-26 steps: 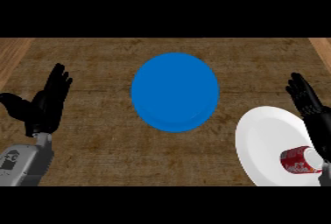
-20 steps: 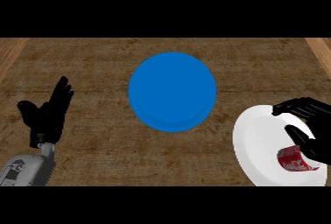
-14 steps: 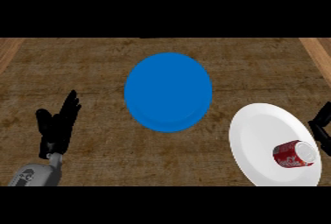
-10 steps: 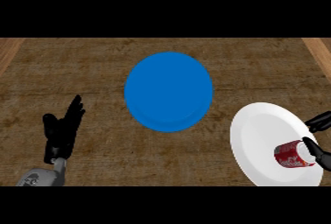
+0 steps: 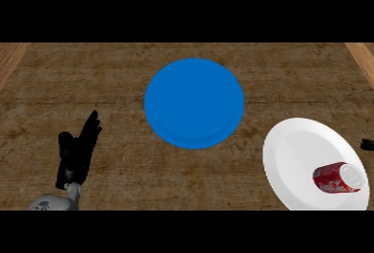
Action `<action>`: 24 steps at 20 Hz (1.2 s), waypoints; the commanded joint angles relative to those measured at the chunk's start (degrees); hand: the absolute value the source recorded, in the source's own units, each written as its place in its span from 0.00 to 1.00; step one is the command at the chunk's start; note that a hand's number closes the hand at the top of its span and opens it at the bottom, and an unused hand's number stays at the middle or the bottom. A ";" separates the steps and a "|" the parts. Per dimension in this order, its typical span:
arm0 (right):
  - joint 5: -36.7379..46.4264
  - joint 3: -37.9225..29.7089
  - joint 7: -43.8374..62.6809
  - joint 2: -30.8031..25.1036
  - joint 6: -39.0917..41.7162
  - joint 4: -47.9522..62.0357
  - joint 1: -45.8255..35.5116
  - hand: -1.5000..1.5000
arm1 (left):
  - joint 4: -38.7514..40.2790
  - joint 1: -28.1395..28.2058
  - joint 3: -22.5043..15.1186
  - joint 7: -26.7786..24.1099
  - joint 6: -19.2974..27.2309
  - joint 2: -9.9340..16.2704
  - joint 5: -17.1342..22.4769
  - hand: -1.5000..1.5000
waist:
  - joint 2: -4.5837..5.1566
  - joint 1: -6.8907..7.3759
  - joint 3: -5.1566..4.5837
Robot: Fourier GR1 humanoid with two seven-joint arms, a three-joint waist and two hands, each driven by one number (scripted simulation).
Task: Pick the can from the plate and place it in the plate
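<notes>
Left hand: the left hand [image 5: 77, 150] shows at the lower left of the frame, rising from a grey forearm [image 5: 53, 203] at the bottom edge. Its fingers are straight and point up, released, holding nothing and touching nothing. It rests well apart from both plates.

Right hand: only a small black tip of the right hand [image 5: 367, 144] shows at the right edge, about mid-height, just beside the white plate's rim. Whether it is released or clenched cannot be told. It does not touch the can.

Can: the red can [image 5: 338, 178] stands upright in the lower right part of the white plate, its pale top facing up.

White plate: the white plate [image 5: 300, 158] sits at the lower right of the frame, reaching the bottom edge. It holds the can and nothing else.

Blue plate: the blue plate [image 5: 194, 103] sits at the centre of the frame, a little above the middle, near the white plate but not touching it. Nothing lies in it.

Counter: the brown counter [image 5: 80, 79] carries both plates.
</notes>
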 commanded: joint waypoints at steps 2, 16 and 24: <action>11.64 -0.51 -4.53 -6.81 -3.18 1.18 -1.51 0.00 | -1.81 1.14 -0.69 0.50 0.76 -1.09 -0.80 0.50 | -0.01 0.67 -0.14; 24.50 9.77 11.90 -13.14 7.18 -4.79 -7.59 0.00 | -5.18 1.63 1.87 3.29 -1.81 0.80 -2.02 0.50 | 0.00 0.61 -0.22; 33.71 10.62 9.05 -7.31 6.42 -0.20 -8.79 0.00 | -2.92 -2.17 4.35 5.74 -2.81 -2.48 -5.19 0.50 | 0.03 0.10 -0.19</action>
